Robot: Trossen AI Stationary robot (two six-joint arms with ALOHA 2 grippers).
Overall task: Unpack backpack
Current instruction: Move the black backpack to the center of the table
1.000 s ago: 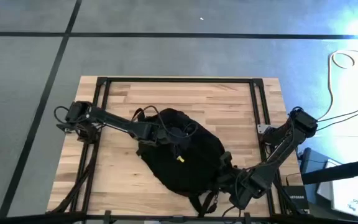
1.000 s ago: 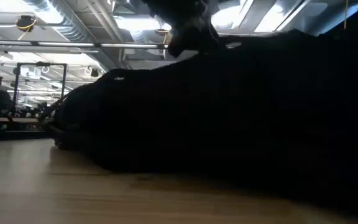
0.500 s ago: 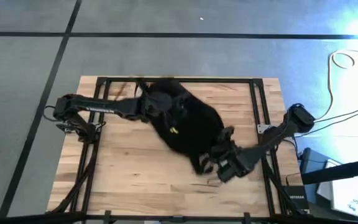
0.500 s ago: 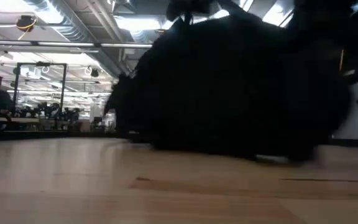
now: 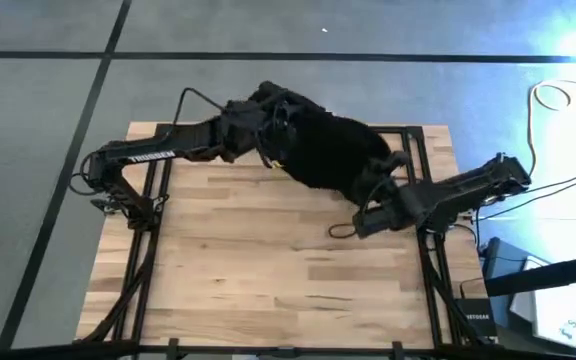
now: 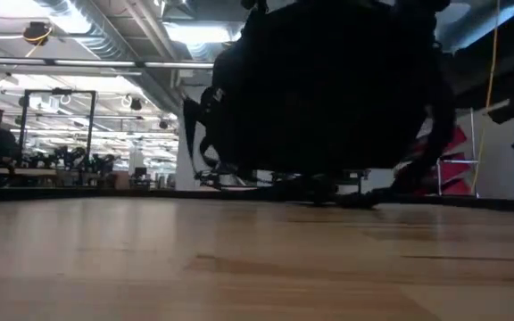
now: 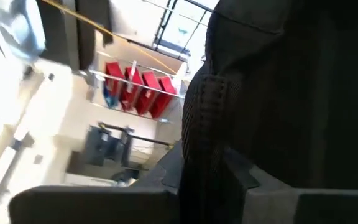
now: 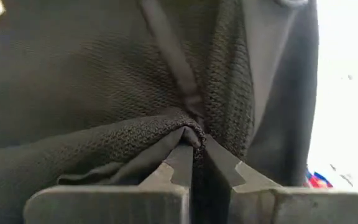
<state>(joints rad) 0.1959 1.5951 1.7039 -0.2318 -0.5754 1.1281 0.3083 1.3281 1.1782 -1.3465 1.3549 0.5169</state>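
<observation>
Backpack: raised at table's far edge; left gripper and right gripper each pinching fabric. Keep grips firm, tip evenly.

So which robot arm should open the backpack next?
Probably neither yet: the left gripper and right gripper are both shut on the backpack, holding it above the table.

Black woven fabric of the backpack fills the three o'clock half, a fold pinched tight in the left gripper jaws. Red panels stand beyond at ten o'clock.
</observation>
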